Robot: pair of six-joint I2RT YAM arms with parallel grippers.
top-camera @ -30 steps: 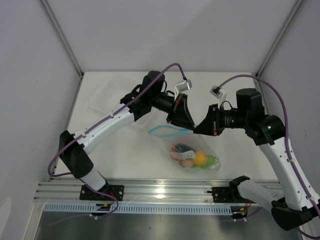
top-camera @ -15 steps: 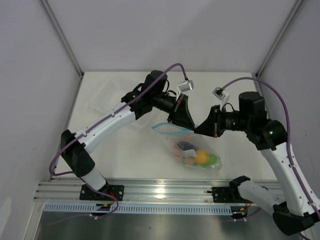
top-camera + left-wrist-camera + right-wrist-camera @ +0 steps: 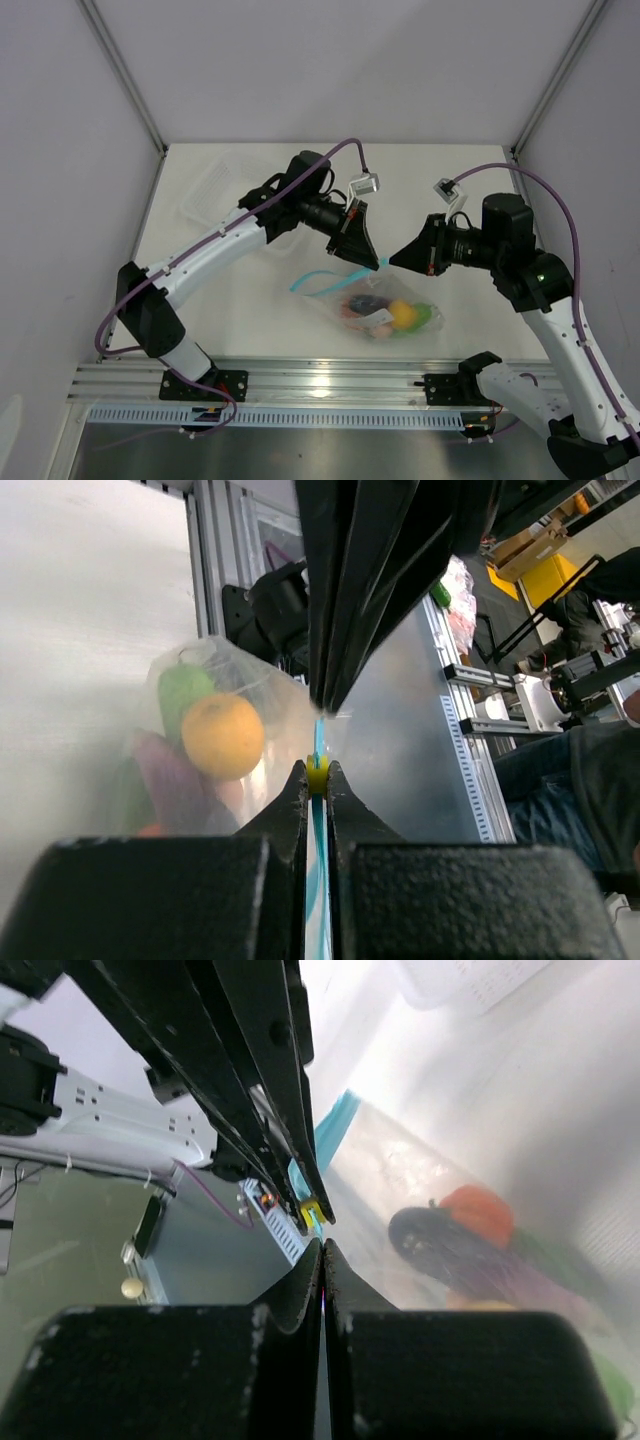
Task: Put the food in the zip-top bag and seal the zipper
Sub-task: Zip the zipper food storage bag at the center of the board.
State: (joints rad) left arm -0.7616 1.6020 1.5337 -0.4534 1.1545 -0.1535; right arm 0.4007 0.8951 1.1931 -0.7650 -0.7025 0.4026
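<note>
The zip-top bag (image 3: 385, 310) hangs between my two grippers, its bottom on the table. Inside it lie the food pieces: a yellow lemon (image 3: 402, 314), a green piece (image 3: 425, 318), a purple eggplant (image 3: 365, 300) and a pink peach (image 3: 378, 323). My left gripper (image 3: 372, 265) is shut on the yellow slider (image 3: 318, 773) of the blue zipper (image 3: 308, 282). My right gripper (image 3: 393, 260) is shut on the bag's thin edge (image 3: 322, 1245) just beside the slider (image 3: 311, 1210). The right wrist view shows the orange pumpkin (image 3: 478, 1212) and the eggplant (image 3: 450, 1245) through the plastic.
A clear rigid tray (image 3: 215, 190) stands at the back left of the table. The aluminium rail (image 3: 320, 380) with both arm bases runs along the near edge. White walls close in the table at the back and both sides.
Both grippers have shifted a little and a small gap has opened between them. The bag's loose blue end has swung left and the bag hangs lower.
</note>
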